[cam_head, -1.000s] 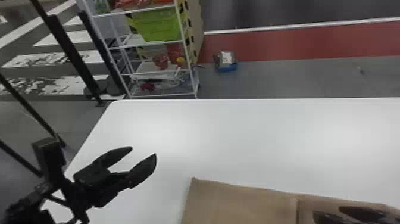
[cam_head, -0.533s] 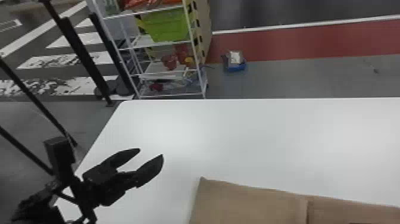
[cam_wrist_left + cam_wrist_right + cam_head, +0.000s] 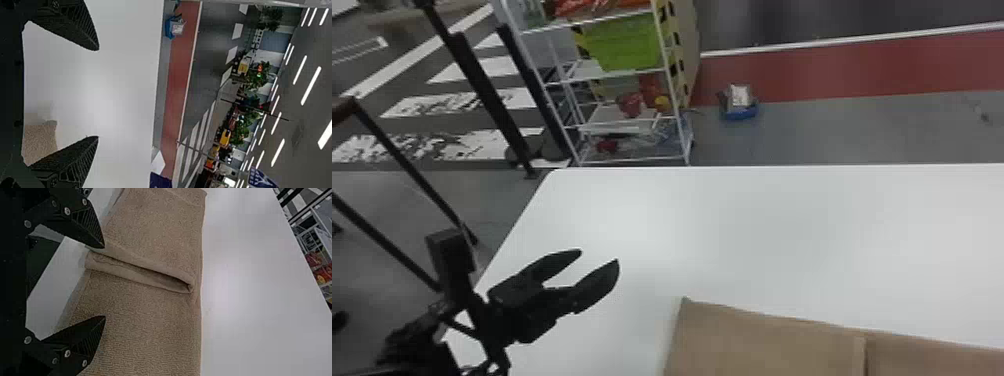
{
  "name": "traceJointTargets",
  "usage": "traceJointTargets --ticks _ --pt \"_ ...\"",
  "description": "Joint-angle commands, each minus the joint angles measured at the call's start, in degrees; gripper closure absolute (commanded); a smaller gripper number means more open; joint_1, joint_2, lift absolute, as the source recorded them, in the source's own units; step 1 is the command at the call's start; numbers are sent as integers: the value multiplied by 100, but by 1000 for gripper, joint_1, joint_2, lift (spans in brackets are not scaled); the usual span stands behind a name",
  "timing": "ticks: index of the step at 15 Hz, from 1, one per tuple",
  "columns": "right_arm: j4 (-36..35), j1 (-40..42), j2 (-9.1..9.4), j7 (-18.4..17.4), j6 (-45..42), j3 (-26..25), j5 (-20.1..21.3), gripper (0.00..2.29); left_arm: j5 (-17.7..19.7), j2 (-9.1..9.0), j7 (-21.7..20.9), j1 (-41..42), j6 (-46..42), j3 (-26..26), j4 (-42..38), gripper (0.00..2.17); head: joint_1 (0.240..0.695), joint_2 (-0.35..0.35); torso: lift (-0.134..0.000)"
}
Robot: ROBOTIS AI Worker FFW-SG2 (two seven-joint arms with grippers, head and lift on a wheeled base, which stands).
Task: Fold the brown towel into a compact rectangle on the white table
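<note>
The towel (image 3: 762,345) ran side to side, closer to the right gripper (image 3: 104,282) than the left gripper (image 3: 599,256) off its left end, the left wide open, the right partly open, both empty.

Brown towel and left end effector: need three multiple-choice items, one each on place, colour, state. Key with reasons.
1. In the head view, where is the left end effector relative to the brown towel?
A) right of it
B) pressed on it
C) left of it

2. Colour of the floor strip beyond the table?
A) red
B) green
C) yellow

3. State of the towel?
A) rolled tight
B) layered, with an edge running across it
C) hanging in the air

Key:
1 C: white tabletop separates it from the towel's left edge.
2 A: the strip reads red in the head view.
3 B: the right wrist view shows the upper layer's edge across the towel.
</note>
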Motion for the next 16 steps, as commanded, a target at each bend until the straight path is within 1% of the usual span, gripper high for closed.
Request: traceJointTargets --ticks 1,4,7,9,10,11,12,13,15,16 --pt "8 28 0 -81 100 87 -4 279 3 -24 -9 0 0 -14 48 87 695 317 -124" --pt "70 -7 0 -222 100 254 75 282 -15 -24 -9 -17 -18 -22 127 87 695 325 -124" --pt "61 -7 0 -494 100 562 277 282 -15 -24 -44 -105 -18 48 223 87 695 333 -124" --pt "96 99 -9 -749 100 747 435 282 -15 -24 -79 -175 -35 92 373 87 695 343 -124" --pt "140 143 -18 -872 -193 835 488 282 -15 -24 -79 -219 -35 101 426 87 695 347 -124" --pt "201 169 -26 -925 -668 922 515 282 3 -24 -70 -228 -35 118 452 87 695 350 -124" --pt "228 213 -26 -986 -1178 975 523 282 3 -24 -79 -272 -18 153 496 87 695 350 -124" --pt "254 283 -62 -1136 -1881 1072 646 279 3 -24 -79 -316 -18 153 549 87 695 350 -124" --pt "360 283 -62 -1162 -2689 1125 655 279 -15 -24 -79 -360 -18 153 575 87 695 350 -124" --pt "395 239 -62 -1153 -2812 1116 646 279 -15 -24 -79 -369 -18 136 566 87 695 350 -124"
